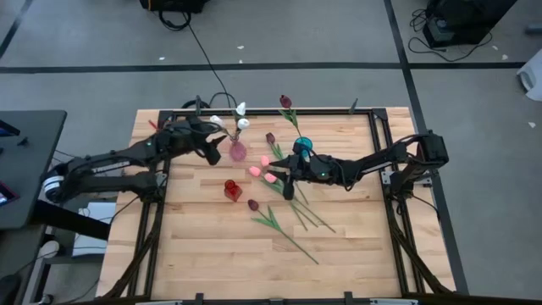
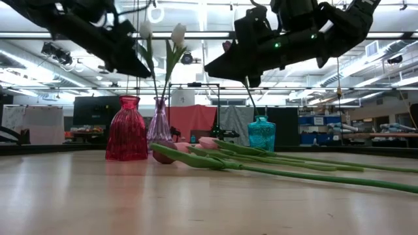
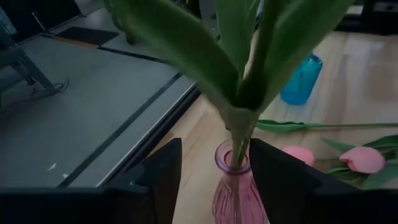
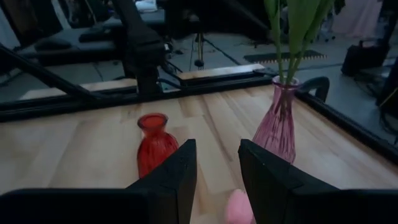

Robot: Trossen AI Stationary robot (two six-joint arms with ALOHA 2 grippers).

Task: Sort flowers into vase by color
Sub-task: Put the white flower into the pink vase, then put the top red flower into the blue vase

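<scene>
A clear pink vase [image 1: 238, 151] stands near the table's far edge and holds white tulips [image 1: 241, 108] by their stems. My left gripper [image 3: 214, 149] is part open, to the left of the pink vase and higher than its neck [image 3: 233, 168]; it touches nothing that I can see. A teal vase [image 1: 302, 144] holds one maroon tulip [image 1: 285, 102]. Pink tulips [image 1: 265, 168] and maroon tulips [image 1: 252, 204] lie flat on the table. My right gripper [image 4: 217, 149] hovers part open high above a pink tulip head [image 4: 236, 208].
A small red vase [image 1: 232, 190] stands without flowers toward the near side of the pink vase. Long green stems [image 1: 296, 216] fan out over the middle of the table toward its near right. A black frame rail [image 1: 254, 111] runs along the table's far edge.
</scene>
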